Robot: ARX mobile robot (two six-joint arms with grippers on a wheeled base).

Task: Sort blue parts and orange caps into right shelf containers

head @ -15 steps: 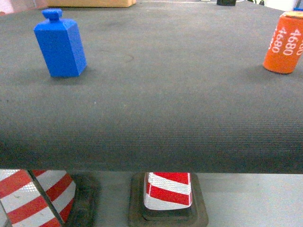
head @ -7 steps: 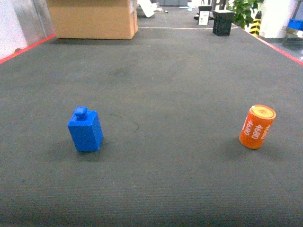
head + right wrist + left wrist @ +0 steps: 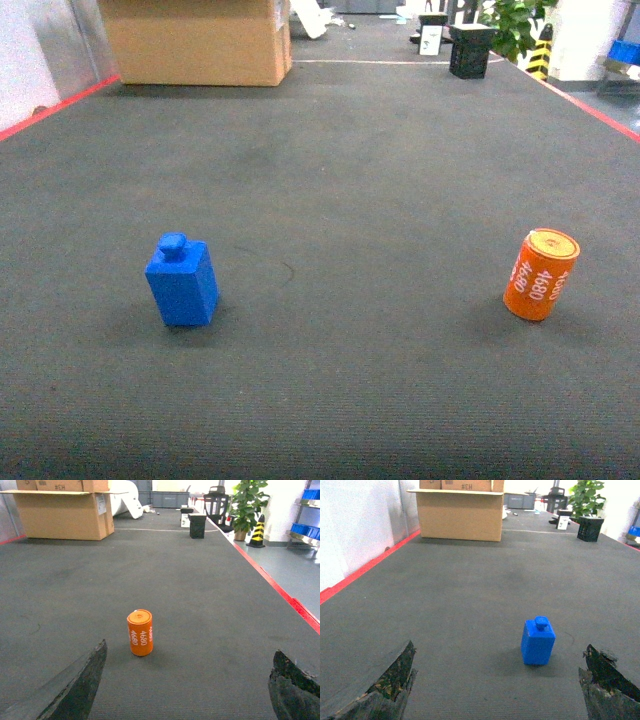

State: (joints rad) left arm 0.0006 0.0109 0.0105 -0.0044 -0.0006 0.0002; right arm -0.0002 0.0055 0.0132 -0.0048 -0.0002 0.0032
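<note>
Both my end effectors, left [image 3: 495, 690] and right [image 3: 187, 690], hang spread wide, empty. On the dark counter [image 3: 380, 180], the blue part [image 3: 182, 281] stands upright left of the orange cap [image 3: 541, 273]; either could tip if I clip it.

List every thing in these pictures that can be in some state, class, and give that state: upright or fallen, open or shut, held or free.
Blue part: upright on the dark mat, knob on top, free.
Orange cap: standing upright, paler end up, free.
Left gripper: open, empty, short of the blue part.
Right gripper: open, empty, short of the orange cap.
Cardboard box: flaps open, at the mat's far end.
</note>
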